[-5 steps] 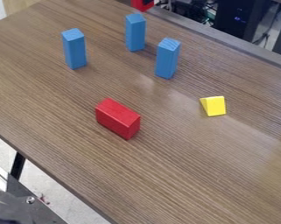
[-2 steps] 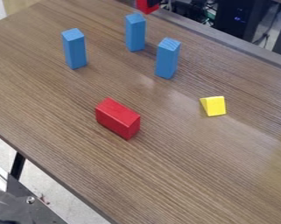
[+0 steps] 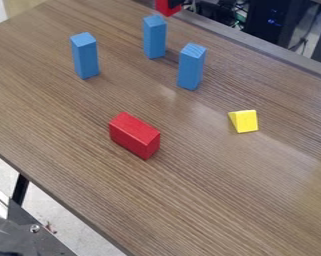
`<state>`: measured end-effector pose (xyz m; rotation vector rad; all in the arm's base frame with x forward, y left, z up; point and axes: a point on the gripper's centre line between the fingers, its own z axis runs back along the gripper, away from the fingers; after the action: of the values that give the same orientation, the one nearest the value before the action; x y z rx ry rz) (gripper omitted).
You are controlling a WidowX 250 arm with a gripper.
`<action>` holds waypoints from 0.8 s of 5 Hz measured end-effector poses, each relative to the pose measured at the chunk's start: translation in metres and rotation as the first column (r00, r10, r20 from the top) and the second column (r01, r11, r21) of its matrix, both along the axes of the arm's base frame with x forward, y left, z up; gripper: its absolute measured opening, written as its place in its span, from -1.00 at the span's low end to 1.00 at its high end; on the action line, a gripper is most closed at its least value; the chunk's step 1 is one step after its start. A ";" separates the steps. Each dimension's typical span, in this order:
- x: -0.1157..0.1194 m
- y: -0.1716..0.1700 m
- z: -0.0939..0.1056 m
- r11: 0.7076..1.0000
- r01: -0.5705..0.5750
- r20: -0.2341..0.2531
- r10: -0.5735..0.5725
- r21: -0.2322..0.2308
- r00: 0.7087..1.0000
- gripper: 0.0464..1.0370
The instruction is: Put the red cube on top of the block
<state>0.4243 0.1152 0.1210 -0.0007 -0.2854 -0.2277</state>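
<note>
Clamped around the red cube (image 3: 166, 7), the black gripper (image 3: 175, 3) hung at the view's top edge, above the farthest of three upright blue blocks (image 3: 191, 67). Nearer the camera, a long red block (image 3: 134, 135) lay on the wooden table (image 3: 209, 200), with a yellow wedge (image 3: 245, 121) off to its right.

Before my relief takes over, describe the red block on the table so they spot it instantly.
On the wood-grain table, look nearer the camera than the upright blue blocks, left of the yellow wedge. The oblong red block lies there lengthwise on the tabletop, unlike the standing blue ones and the red piece at the view's top edge.
</note>
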 end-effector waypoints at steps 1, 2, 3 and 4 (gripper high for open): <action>-0.001 0.000 -0.003 1.000 0.001 -0.004 -0.001 0.004 1.000 0.06; -0.006 0.001 -0.012 1.000 0.002 -0.028 -0.002 0.008 1.000 0.06; -0.009 0.003 -0.017 1.000 0.000 -0.037 0.001 0.016 0.999 0.06; -0.011 0.006 -0.020 1.000 -0.004 -0.041 0.005 0.019 0.999 0.06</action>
<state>0.4131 0.1211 0.1012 0.0138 -0.2422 -0.2254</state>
